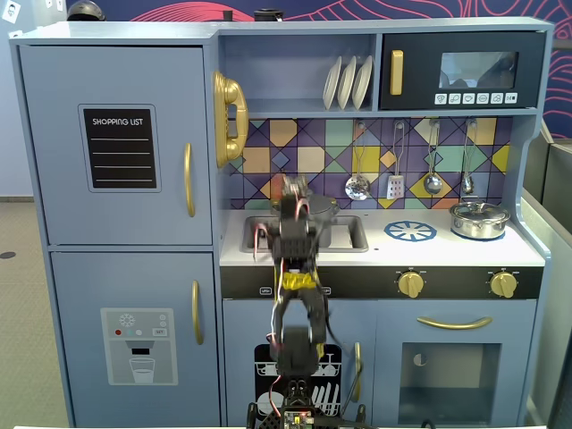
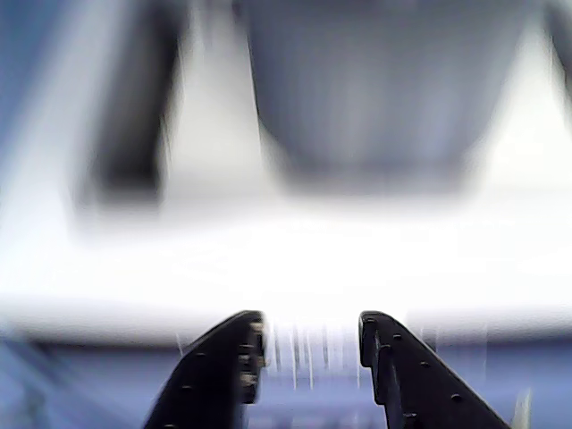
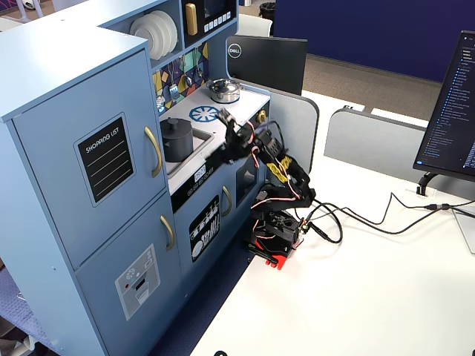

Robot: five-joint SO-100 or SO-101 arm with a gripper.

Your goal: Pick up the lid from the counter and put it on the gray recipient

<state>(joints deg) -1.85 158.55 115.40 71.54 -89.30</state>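
Gripper (image 2: 308, 344): parted and holding nothing, at the bottom centre of the blurred wrist view.
Gray recipient (image 3: 176, 138): standing in the sink (image 3: 199, 139), left of centre in a fixed view; a dark blur at top centre of the wrist view.
Lid: not made out in any view.
Steel pot (image 1: 479, 219): on the counter at right.

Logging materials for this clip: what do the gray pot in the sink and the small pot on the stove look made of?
The gray pot looks matte dark gray, with no glints; painted wood or plastic, I cannot tell which. The small pot looks like polished steel: bright silver with sharp highlights on its rim.
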